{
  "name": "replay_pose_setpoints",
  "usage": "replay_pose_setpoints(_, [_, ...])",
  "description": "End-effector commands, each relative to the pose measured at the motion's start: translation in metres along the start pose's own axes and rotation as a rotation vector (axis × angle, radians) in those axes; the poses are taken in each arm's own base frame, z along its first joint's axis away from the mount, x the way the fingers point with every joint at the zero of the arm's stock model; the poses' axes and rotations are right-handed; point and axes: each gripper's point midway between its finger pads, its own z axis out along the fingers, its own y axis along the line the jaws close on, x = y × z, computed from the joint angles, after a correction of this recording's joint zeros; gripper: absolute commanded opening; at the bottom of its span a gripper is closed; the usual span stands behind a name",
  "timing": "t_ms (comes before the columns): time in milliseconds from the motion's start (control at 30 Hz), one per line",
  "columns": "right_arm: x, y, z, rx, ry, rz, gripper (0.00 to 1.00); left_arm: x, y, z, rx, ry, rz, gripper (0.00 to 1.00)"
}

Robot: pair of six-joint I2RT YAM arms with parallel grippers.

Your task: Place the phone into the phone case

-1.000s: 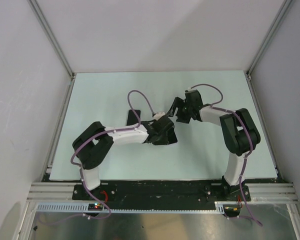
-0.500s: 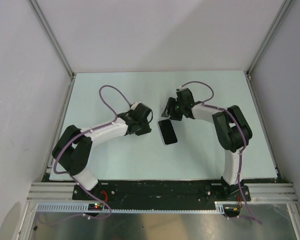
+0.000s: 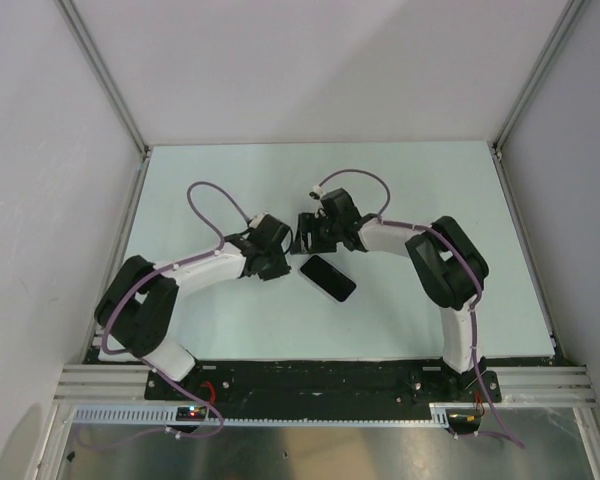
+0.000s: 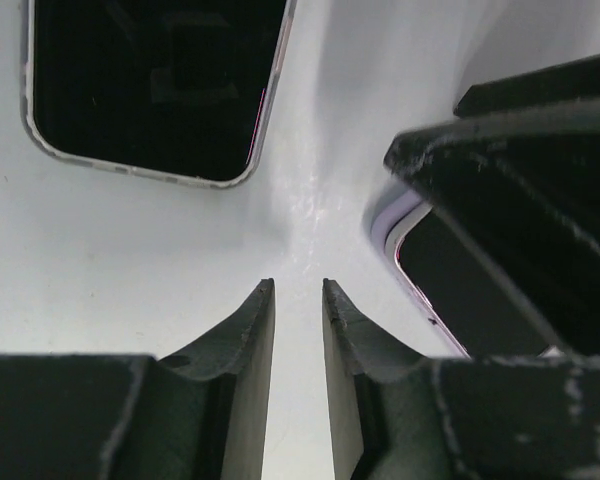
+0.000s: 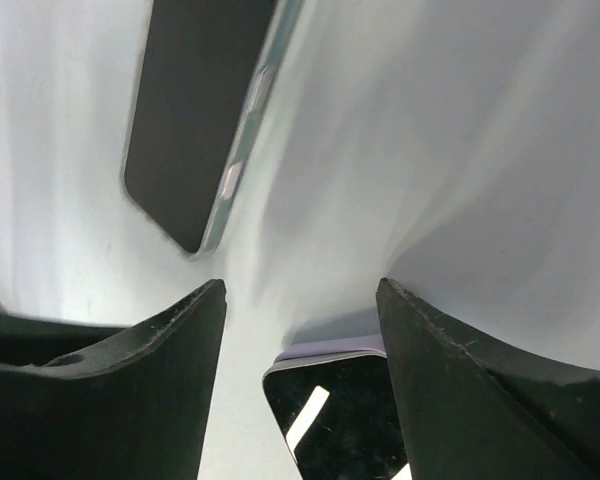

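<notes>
Since nothing grips it, the phone [image 3: 328, 277] lies flat on the pale green table [image 3: 210, 190] with a dark glossy face up, on the far side of the left gripper's fingers and apart from the case. The phone case [image 5: 330, 400] sits just beside it under the right gripper [image 5: 300, 290]. That gripper's jaws stand wide and released, straddling one rounded corner of the case without clamping. Bare table shows between the case and one finger, so it is probably lining up to pin or nudge the case, not carry it. The left gripper [image 4: 298, 290] hangs low over the table, jaws parted by only a narrow slit with nothing between them. It is aimed at the gap between phone and case and reads as standing by to push or steady. The phone is a thin rigid slab of black glass with a silvery rim, rounded corners and small side buttons, seen in the right wrist view. The case is dark inside with a lavender rim, looks like softer plastic or rubber, and is shiny enough to catch a white reflection. The table is smooth with a slight sheen. The fingers [image 4: 235, 350] are matte black, curved, with scuffed edges. Insertion has not begun, and slick glass on a smooth table may slide when pushed.
</notes>
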Motion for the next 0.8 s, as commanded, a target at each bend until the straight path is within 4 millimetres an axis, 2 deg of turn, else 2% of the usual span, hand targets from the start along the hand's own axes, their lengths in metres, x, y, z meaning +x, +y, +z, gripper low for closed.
replay_pose_setpoints(0, [0.067,-0.019,-0.014,0.011,0.181,0.053,0.71,-0.001,-0.014,-0.014,0.099,-0.01,-0.018,0.29])
replay_pose_setpoints(200, [0.049,-0.042,-0.041,0.121,0.075,0.059,0.8,0.006,-0.019,-0.017,0.138,0.002,-0.013,0.29])
replay_pose_setpoints(367, [0.03,-0.049,-0.064,0.188,-0.041,0.049,0.83,0.008,-0.032,-0.013,0.179,0.036,0.032,0.27])
replay_pose_setpoints(533, [0.029,-0.056,-0.064,0.191,-0.036,0.068,0.8,0.017,-0.052,-0.008,0.227,0.087,0.065,0.26])
replay_pose_setpoints(767, [0.037,-0.062,-0.058,0.195,-0.006,0.077,0.77,0.019,-0.059,0.0,0.215,0.088,0.02,0.26])
